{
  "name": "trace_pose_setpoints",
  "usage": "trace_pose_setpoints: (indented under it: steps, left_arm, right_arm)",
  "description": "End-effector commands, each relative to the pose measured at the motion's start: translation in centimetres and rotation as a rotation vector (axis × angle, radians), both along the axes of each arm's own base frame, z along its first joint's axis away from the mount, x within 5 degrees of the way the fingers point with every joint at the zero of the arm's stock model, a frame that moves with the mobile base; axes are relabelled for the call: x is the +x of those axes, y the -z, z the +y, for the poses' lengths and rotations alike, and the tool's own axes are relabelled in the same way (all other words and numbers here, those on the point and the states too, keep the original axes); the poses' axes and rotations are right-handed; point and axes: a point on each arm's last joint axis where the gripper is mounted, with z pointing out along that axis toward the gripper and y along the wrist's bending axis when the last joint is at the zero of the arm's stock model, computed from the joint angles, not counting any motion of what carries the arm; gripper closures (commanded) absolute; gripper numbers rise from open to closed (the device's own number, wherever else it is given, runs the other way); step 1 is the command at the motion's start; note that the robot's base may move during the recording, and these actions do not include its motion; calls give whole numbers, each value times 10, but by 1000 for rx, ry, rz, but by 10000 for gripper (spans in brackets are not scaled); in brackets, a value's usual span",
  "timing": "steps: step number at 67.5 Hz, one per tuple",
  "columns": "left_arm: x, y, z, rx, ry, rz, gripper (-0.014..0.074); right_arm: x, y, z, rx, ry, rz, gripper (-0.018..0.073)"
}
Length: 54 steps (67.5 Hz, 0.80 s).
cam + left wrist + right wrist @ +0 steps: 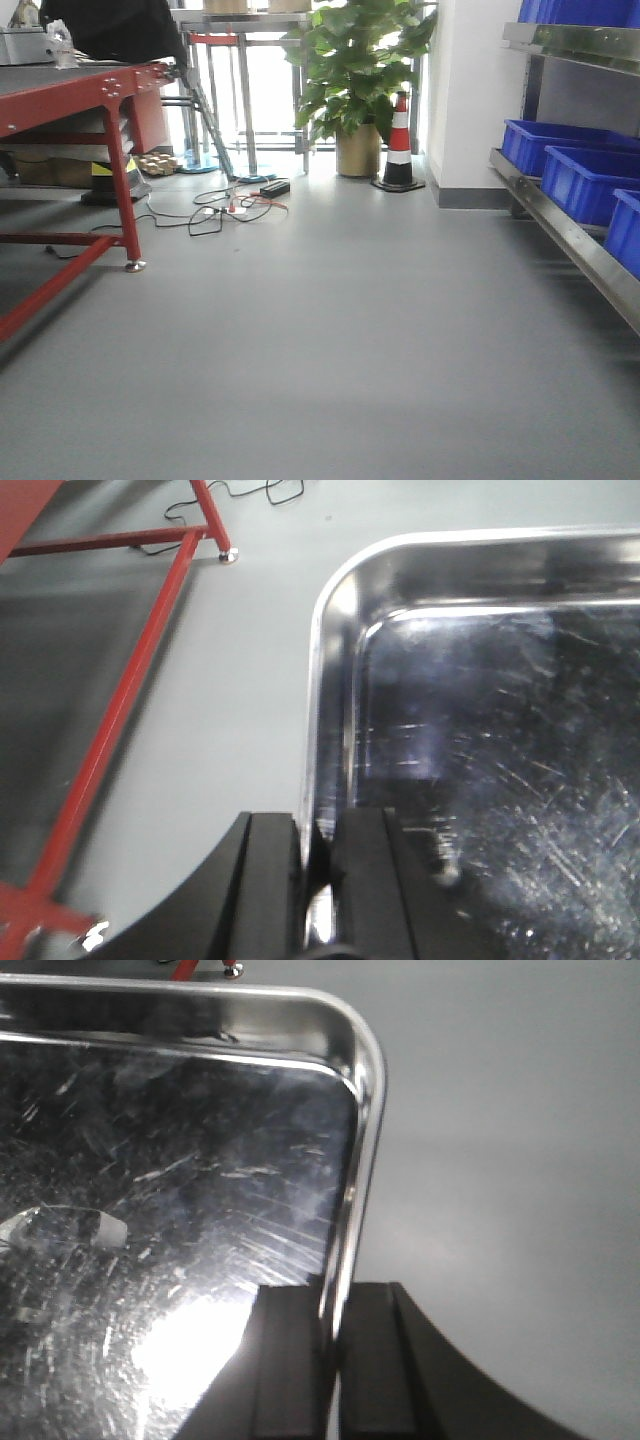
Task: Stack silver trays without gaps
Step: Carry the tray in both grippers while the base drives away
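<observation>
Left jaws and right jaws each pinch opposite rims of the silver tray [480, 730]: stiff, slick, probably light.

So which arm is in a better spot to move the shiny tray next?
Neither wins: the left gripper pinches the silver tray by its left rim, the right gripper by its right rim. Probably both move it together.

I see a red bench [70, 100] at left, cables [225, 205] tangled on the grey floor [320, 350] beside it; a plant [355, 70] and striped cone [399, 140] stand beyond; blue bins [590, 180] line the right shelf [570, 238].
</observation>
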Motion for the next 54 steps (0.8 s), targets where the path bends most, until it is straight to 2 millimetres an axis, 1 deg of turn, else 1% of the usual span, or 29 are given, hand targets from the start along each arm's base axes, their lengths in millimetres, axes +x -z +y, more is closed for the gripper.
trace_pose_setpoints:
  steps: [1,37,54]
  left_arm:
    - [0,0,-28,-110,191,-29,614]
    - [0,-1,-28,-111,193,-30,614]
    - [0,-1,-28,-111,193,-30,614]
  right_arm:
    - [-6,-23,34,267,-258,-152,574]
    - [-8,-29,41,338,-319,-198,574]
    - [-8,-30,41,345,-325,-202,574]
